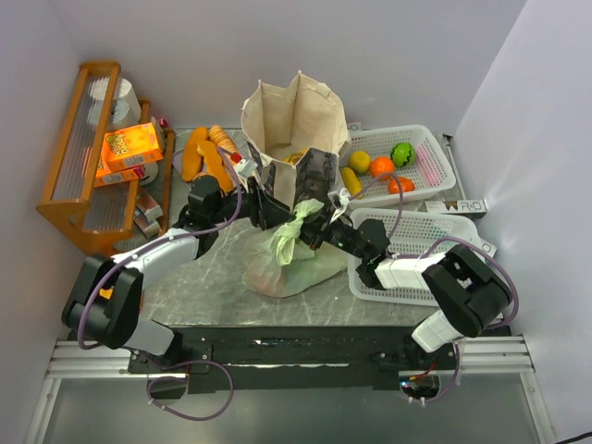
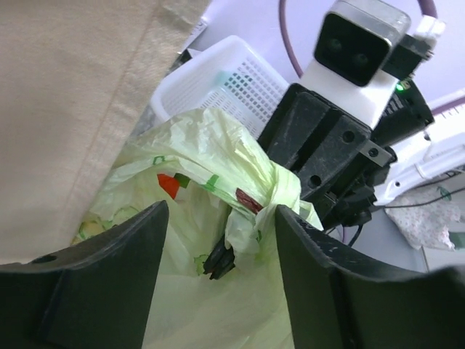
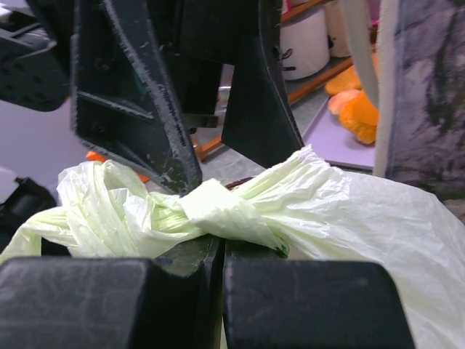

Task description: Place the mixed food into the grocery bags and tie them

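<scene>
In the left wrist view the left gripper [image 2: 221, 211] stands fairly wide, its dark fingers astride the bunched neck of the pale-green plastic bag [image 2: 182, 174]. The film is thin, crinkled and translucent, with red shapes showing through. The matte, woven cloth of the beige canvas tote [image 2: 65, 109] fills the left. The step looks like cinching the tie: that claw should close low on the gathered plastic and draw away slowly, since such film would likely tear if jerked. In the right wrist view the right gripper [image 3: 221, 256] is pressed shut, apparently pinching film just under the knot [image 3: 218, 211], where a flat, ribbon-like band wraps the twisted handles. From above, the bag slumps soft and rounded at the middle of the table [image 1: 203, 277], just near of the upright, open-mouthed tote, with both arms meeting over the twist.
</scene>
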